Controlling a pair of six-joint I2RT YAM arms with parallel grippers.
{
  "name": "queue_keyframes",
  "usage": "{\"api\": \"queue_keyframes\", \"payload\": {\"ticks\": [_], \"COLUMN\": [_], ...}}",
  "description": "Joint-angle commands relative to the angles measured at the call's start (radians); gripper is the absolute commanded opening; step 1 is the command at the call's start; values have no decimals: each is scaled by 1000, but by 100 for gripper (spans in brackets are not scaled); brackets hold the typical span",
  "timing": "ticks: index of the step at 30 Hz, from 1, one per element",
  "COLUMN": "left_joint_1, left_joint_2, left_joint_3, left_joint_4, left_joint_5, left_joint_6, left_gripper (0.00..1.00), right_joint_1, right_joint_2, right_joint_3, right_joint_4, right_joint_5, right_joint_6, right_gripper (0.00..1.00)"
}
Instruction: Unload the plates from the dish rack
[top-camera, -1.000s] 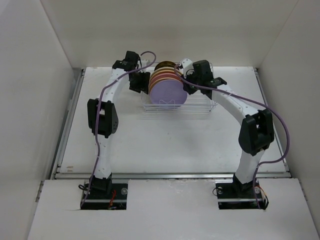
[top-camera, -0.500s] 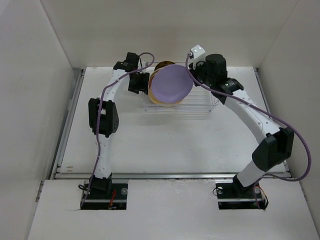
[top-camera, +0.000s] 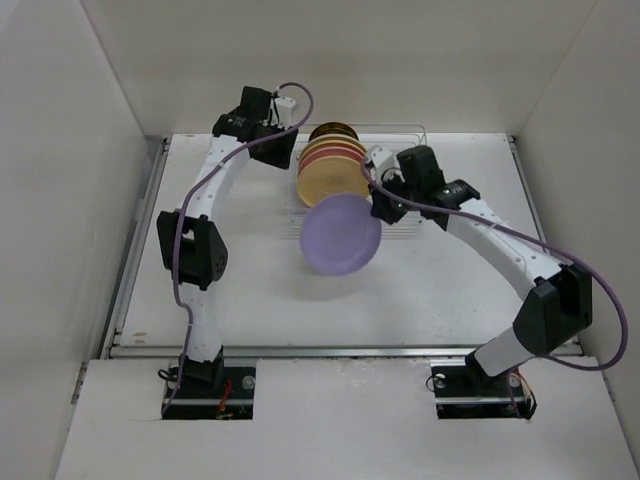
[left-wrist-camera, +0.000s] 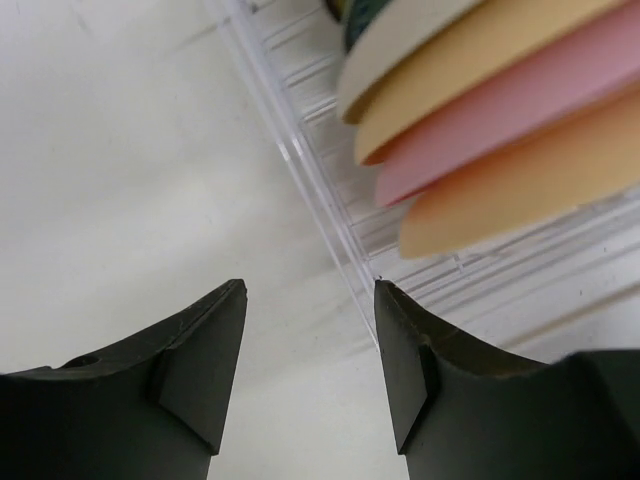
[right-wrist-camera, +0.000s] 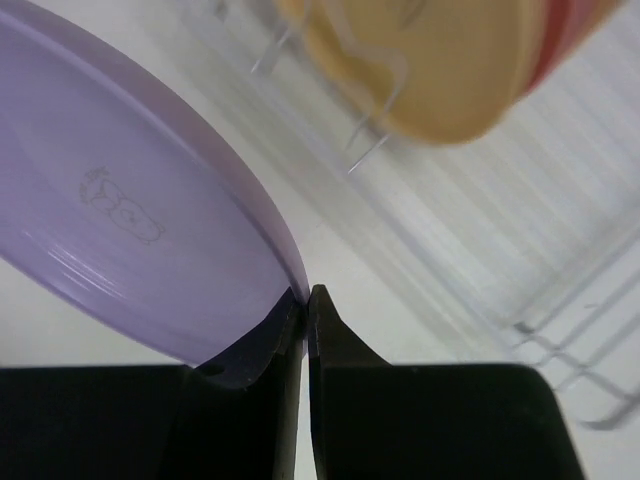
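Top view: right end effector (top-camera: 378, 203) pinches lavender plate (top-camera: 342, 235) by rim, plate out of dish rack (top-camera: 418, 140), tilted above desk (top-camera: 250, 290); other plates (top-camera: 330, 170) upright inside.
Left wrist: left end effector (left-wrist-camera: 310, 290) spread, empty, beside rack.
Right wrist: jaws tight on plate rim.
Judged step: carry-out; next, lower plate flat onto desk, release.

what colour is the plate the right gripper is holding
The plate is lavender; the top external view shows it best.
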Motion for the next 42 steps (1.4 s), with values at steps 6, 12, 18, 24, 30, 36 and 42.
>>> {"api": "queue_keyframes", "payload": {"ticks": [6,12,18,24,30,36,42], "left_joint_1": [-101,-119,-130,-139,-139,-139,-119], "left_joint_2": [-66,0,29,48,57,66,46], "left_joint_3": [-14,-4,-4,5,5,52,157], "left_joint_4": [13,22,33,62,62,-5,-85], "left_joint_5": [76,76,66,38,65,44,68], "left_joint_6": [292,302,302,272,245,223,213], "left_gripper": [46,34,34,34,15,0,0], "right_joint_1": [97,97,97,97,97,97,97], "right_joint_2": [94,143,197,122,35,12,3], "right_joint_3": [-192,-253,-272,-262,-197,-124,-75], "right_joint_4": [-63,46,46,45,12,-17,-27], "right_joint_5": [-54,-42,-33,-32,3,21,12], "right_joint_6": [114,202,234,243,243,243,243], "right_gripper": [0,4,33,47,50,52,52]}}
